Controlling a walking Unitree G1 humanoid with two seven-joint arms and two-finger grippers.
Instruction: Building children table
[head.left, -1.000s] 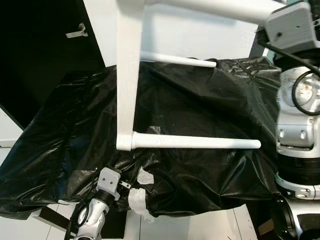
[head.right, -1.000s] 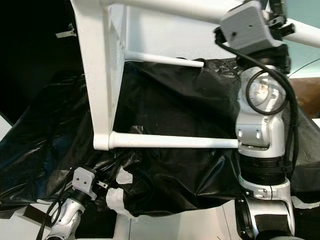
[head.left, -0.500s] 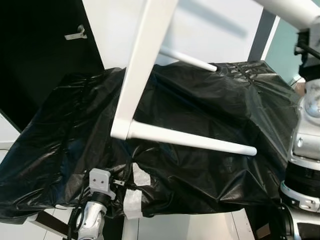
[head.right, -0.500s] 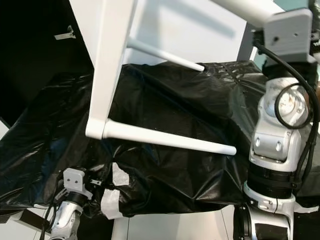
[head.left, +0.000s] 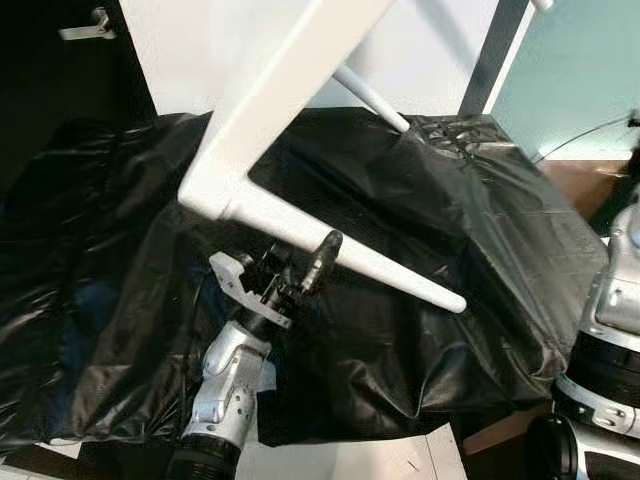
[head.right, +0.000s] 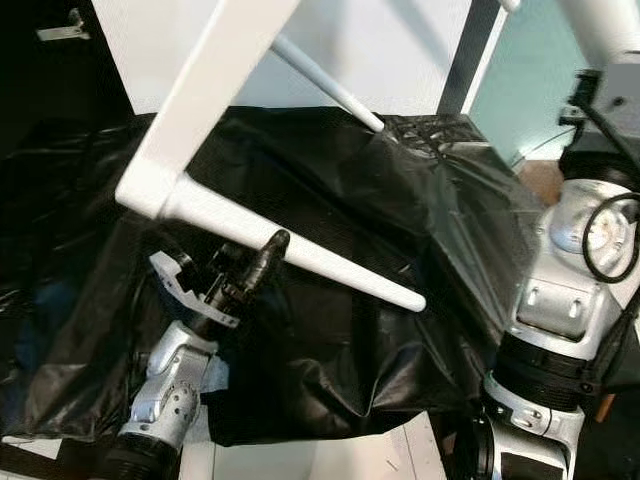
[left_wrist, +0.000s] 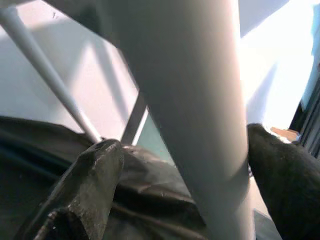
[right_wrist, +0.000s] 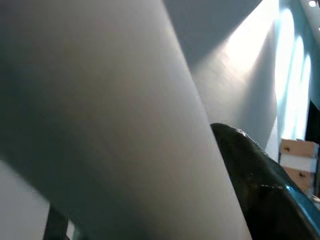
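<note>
We have the white children's table (head.left: 262, 140) tipped up in the air above the black plastic sheet (head.left: 470, 230), and the main risk we see is that it swings or slips: our left gripper (head.left: 300, 272) has its two black fingers spread on either side of the near table leg (head.left: 350, 255), one finger (left_wrist: 90, 185) and the other on opposite flanks of the white rod, with a gap showing beside it, so that leg is bracketed, not clamped. If the table keeps tilting, the leg could slide out between those fingers and drop onto the sheet, or its free tip could catch the crinkled plastic and drag it off whatever it covers. Our right arm (head.right: 560, 300) rises beside the sheet's far corner toward the table's upper part; in its wrist view a dark finger (right_wrist: 250, 175) lies right against a broad white surface, though we cannot tell whether that grip is closed (a loose hold there would be the likeliest cause of a fall). The table itself looks smooth, glossy white, with a flat apron board and round tapered legs, a second leg (head.left: 375, 100) reaching down to touch the sheet farther back.
</note>
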